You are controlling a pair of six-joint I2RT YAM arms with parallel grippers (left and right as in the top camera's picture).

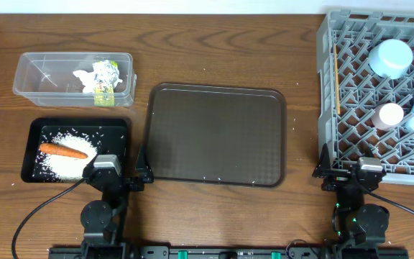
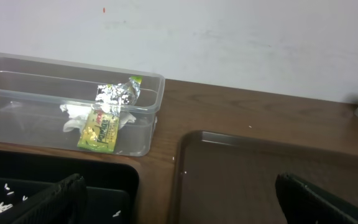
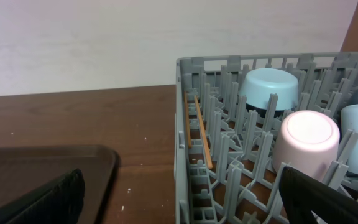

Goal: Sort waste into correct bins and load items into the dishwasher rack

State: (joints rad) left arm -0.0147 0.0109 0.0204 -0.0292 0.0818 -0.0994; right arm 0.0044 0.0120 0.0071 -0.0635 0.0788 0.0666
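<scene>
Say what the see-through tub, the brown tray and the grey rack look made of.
Clear tub: glossy transparent plastic, apparently; contents show through its walls. Brown serving tray: likely matte plastic, with a fine textured, dull surface. Dishwasher rack: grey moulded plastic, judging by its uniform lattice ribs.

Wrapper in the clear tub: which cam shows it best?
Left wrist: wrapper close up, yellow-green label and silver foil both plain, inside the clear tub. Overhead shows it small from above; right wrist misses it.
</scene>
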